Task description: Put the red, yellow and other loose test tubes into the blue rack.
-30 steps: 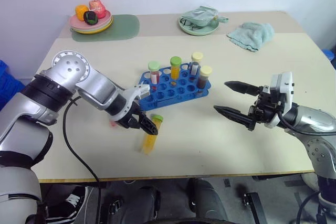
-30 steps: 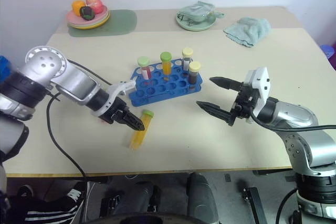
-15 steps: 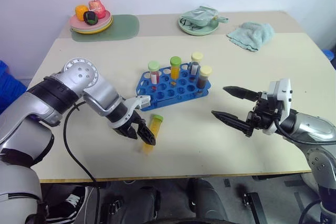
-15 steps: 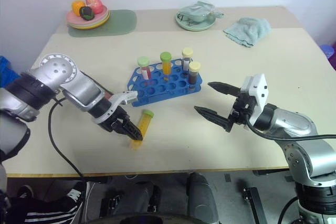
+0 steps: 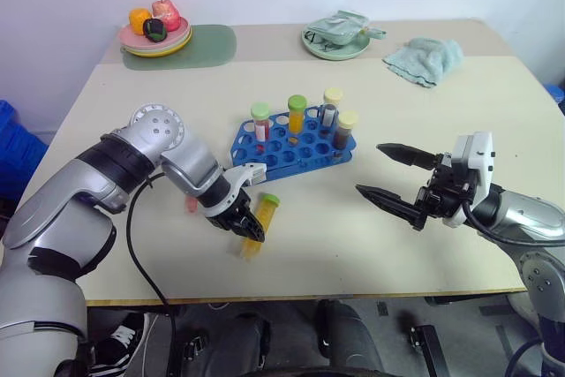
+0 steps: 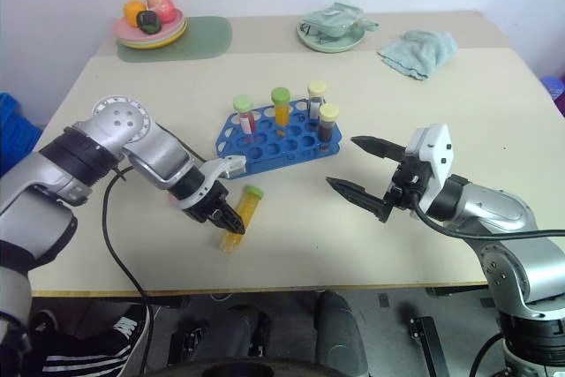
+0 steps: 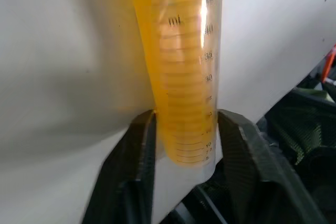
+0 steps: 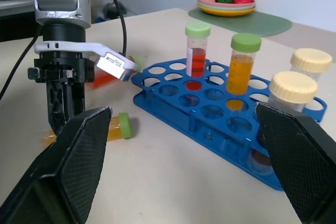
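- Lying flat on the table, the yellow tube has its rounded bottom end between the fingers of the left gripper, its green cap pointing away toward the rack.
- Left gripper: fingers drawn in close on either side of the yellow tube's lower end; in the left wrist view both fingers sit against the tube wall. The tube lies on the table, not lifted.
- Right gripper: fingers spread wide, holding nothing, hovering above the table well to the right of the rack and apart from every tube.
- The rack stands just beyond the left gripper and carries four upright tubes: a red tube, an orange tube and two cream-capped tubes.
- A loose reddish tube lies on the table just beside the left arm, on its outer side, partly hidden by it.
- Left wrist view: the graduation marks on the yellow tube and the finger contact, which the eye views cannot resolve.
- Right wrist view: a side view of the left gripper standing over the yellow tube, with the reddish tube behind it.
- Eye views: a cloth, a plate and a green dish at the table's far edge.
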